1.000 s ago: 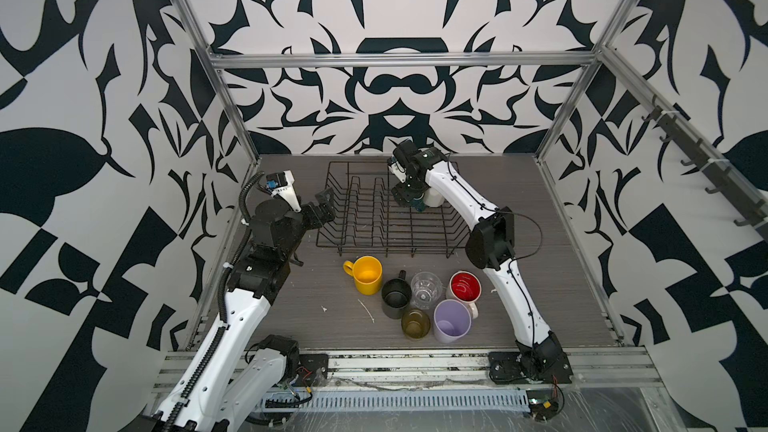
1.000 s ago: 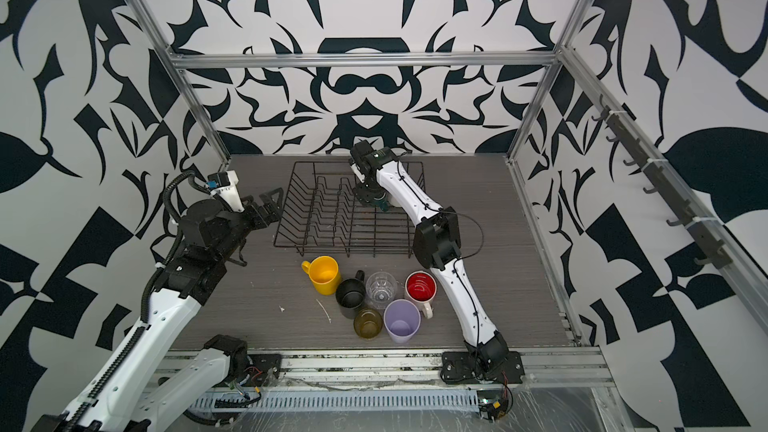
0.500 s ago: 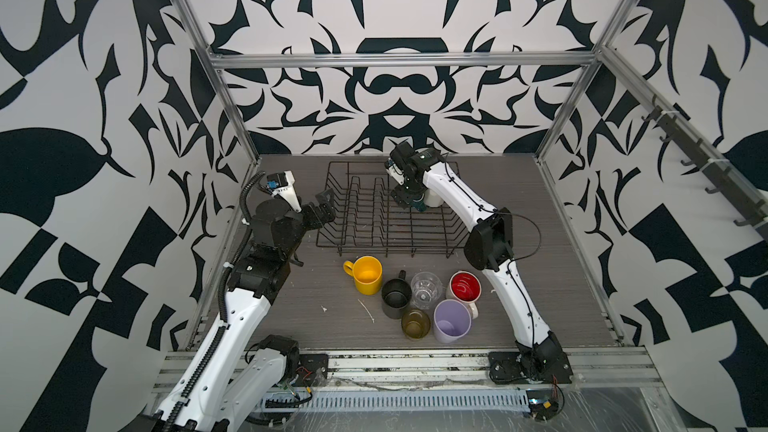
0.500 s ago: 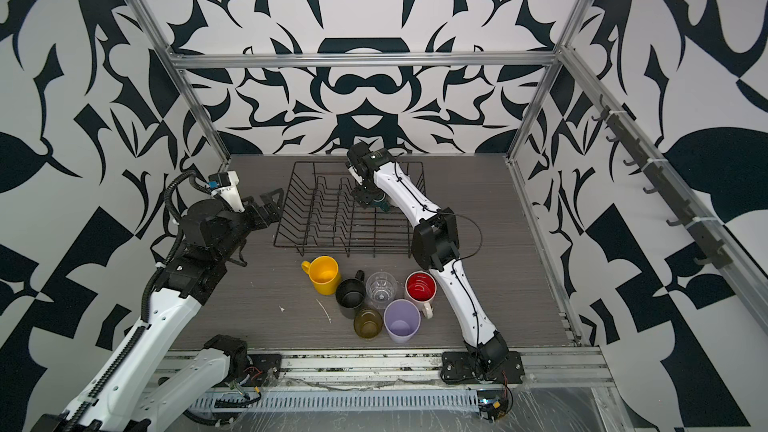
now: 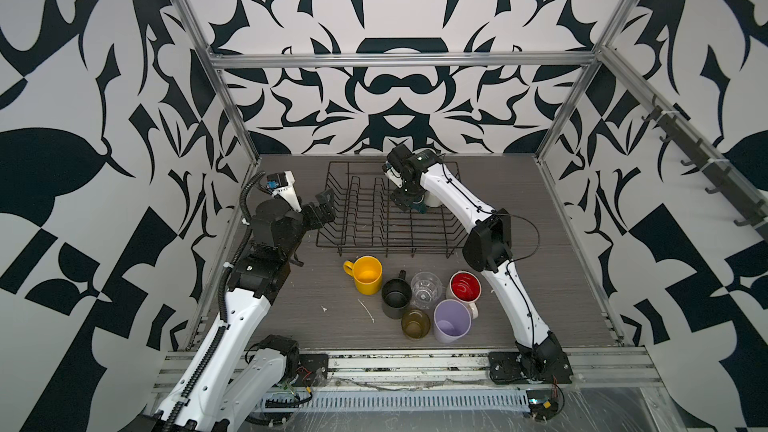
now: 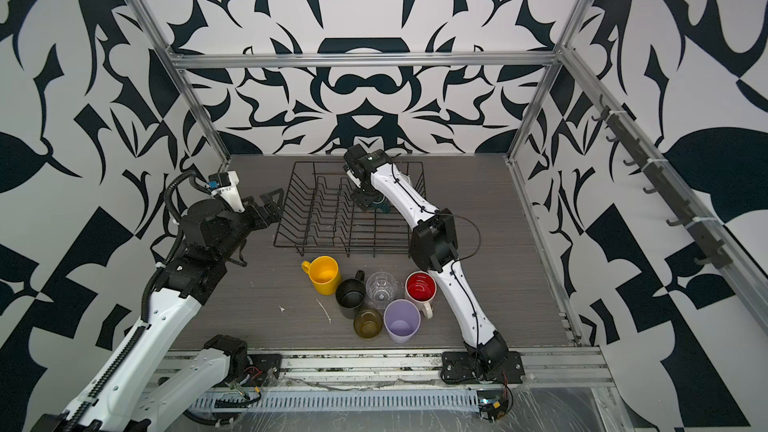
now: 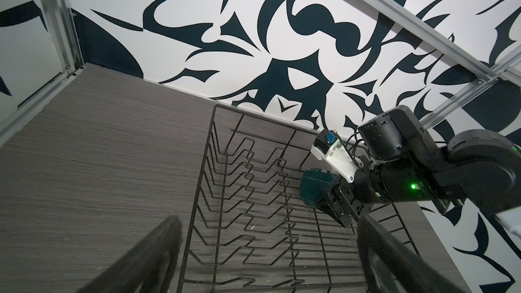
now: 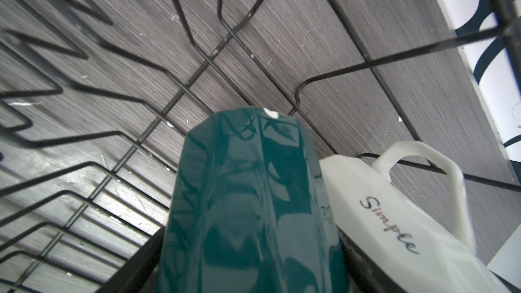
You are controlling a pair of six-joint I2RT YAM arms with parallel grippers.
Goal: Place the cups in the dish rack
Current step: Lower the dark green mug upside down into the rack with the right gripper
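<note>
Evidently on its way to being set down, the teal mug (image 8: pixel 248 207) is low inside the dish rack (image 5: pixel 365 222), on its right side. It is just beside the white mug (image 8: pixel 394 221) already there, probably to pack the cups closely. The right gripper (image 5: pixel 411 201) pinches it. The left gripper (image 5: pixel 323 206), spread wide, hovers off the rack's left edge.

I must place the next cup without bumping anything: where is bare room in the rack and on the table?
Free: in the dish rack, the prong rows left of the teal mug, which the right gripper holds beside the white mug; on the table, left of the yellow mug. Crowded: the cup cluster in front.
</note>
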